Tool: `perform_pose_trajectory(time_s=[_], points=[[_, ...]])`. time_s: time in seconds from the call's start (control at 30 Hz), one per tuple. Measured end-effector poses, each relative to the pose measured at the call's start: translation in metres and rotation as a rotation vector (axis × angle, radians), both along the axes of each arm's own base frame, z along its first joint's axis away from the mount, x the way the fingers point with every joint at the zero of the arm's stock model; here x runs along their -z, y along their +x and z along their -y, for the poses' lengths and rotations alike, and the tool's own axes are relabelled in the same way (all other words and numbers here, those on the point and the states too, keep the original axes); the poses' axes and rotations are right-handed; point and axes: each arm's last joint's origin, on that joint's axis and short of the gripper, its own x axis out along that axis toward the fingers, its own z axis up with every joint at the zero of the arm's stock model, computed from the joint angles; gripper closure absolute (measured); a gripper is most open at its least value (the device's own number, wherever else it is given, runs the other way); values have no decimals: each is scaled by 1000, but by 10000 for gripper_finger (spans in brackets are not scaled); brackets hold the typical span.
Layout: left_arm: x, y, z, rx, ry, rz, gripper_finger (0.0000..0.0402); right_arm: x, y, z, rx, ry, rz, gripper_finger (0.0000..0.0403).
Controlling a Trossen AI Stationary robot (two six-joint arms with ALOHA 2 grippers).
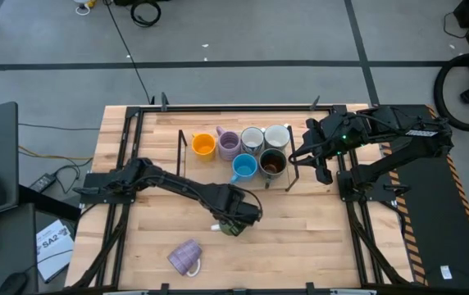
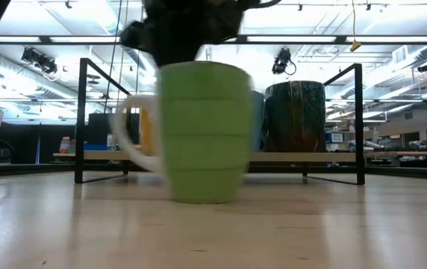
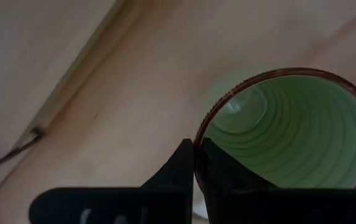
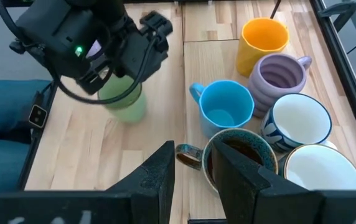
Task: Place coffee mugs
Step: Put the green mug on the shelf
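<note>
A green mug (image 2: 202,131) with a white handle (image 2: 133,142) stands upright at the table's middle, under my left gripper (image 1: 236,220), which points down and is shut on its rim. A lilac mug (image 1: 185,256) lies on its side near the front edge. Orange (image 1: 203,145), lilac (image 1: 229,144), white-and-blue (image 1: 252,139), pale (image 1: 277,136), bright blue (image 1: 244,166) and dark glazed (image 1: 273,161) mugs stand upright in a group at the back. My right gripper (image 4: 193,152) hovers open above the dark mug, holding nothing. My left gripper pinches the green mug's rim (image 3: 196,138) between its two fingers, one finger (image 3: 218,171) inside the mug and the other (image 3: 178,168) outside. The fingers come from above, pointing down. The mug hangs upright; whether its base is clear of the table I cannot tell.
A black wire frame (image 1: 181,152) stands around the grouped mugs on the wooden table (image 1: 316,246). Open tabletop lies in front of the group and to the right of the green mug. A person's blue-clad legs (image 4: 4,106) show beyond the table's edge.
</note>
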Motion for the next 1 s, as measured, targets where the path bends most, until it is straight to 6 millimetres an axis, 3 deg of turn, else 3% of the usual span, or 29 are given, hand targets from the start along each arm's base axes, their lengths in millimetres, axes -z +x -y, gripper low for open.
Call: perform_pose_trajectory(time_s=[0.2, 0.57, 0.77, 1.0], points=[[-1, -12, -2, -57, 7, -120, 380, 0, 0, 0, 0, 0, 0, 290], [-1, -11, -3, -60, 3, -119, 298, 0, 0, 0, 0, 0, 0, 290], [-6, -12, -6, -44, -1, -108, 291, 0, 0, 0, 0, 0, 0, 290], [-27, -19, -5, 26, -9, -36, 290, 1, -1, 0, 0, -2, -17, 290]])
